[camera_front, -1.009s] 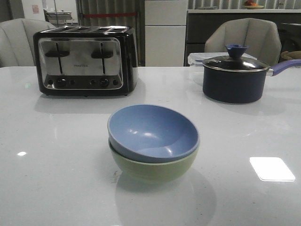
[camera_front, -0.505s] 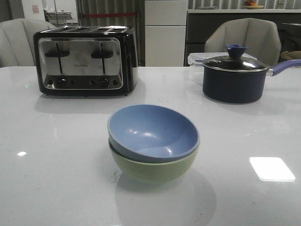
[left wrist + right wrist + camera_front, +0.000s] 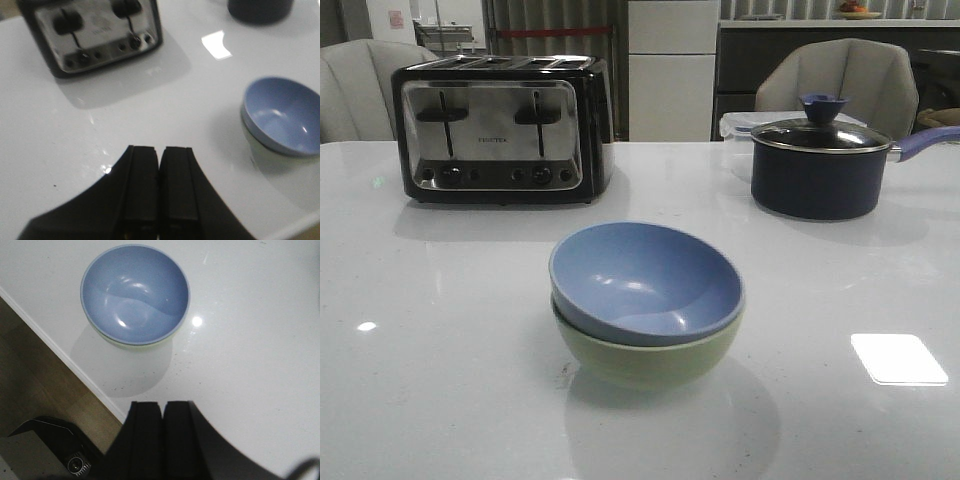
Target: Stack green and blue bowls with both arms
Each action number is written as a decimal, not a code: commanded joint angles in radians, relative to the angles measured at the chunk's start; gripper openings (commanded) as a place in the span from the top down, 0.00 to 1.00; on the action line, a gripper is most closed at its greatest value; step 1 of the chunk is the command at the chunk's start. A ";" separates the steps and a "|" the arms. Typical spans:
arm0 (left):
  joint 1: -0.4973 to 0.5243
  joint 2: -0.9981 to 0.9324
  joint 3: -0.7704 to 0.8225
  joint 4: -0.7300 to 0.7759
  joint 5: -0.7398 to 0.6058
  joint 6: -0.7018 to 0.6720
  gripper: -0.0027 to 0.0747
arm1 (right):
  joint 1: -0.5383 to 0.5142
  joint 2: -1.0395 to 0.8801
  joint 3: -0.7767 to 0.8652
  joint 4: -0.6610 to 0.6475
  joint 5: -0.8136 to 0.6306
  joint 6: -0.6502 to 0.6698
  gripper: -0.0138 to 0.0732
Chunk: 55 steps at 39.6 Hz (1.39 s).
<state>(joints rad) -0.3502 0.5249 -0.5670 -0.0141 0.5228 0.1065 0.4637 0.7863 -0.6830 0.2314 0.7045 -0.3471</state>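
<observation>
The dusty blue bowl (image 3: 645, 282) sits nested inside the pale green bowl (image 3: 645, 362) at the middle of the white table. The stack also shows in the left wrist view, blue bowl (image 3: 282, 114) over green bowl (image 3: 260, 155), and in the right wrist view, blue bowl (image 3: 135, 292) with a thin green edge (image 3: 135, 345) below it. My left gripper (image 3: 160, 150) is shut and empty, apart from the bowls. My right gripper (image 3: 162, 405) is shut and empty, above the table's near edge, apart from the bowls. Neither arm shows in the front view.
A black and chrome toaster (image 3: 500, 130) stands at the back left. A dark lidded saucepan (image 3: 817, 165) with a purple handle stands at the back right. The table's near edge (image 3: 65, 357) and wood floor show in the right wrist view.
</observation>
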 commanded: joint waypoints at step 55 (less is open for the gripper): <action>0.289 -0.550 0.575 -0.048 -0.580 -0.043 0.85 | -0.002 -0.003 -0.028 0.005 -0.056 -0.001 0.78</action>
<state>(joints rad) -0.0553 -0.0045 0.0028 -0.0555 0.0327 0.0729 0.4637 0.7863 -0.6830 0.2314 0.7045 -0.3471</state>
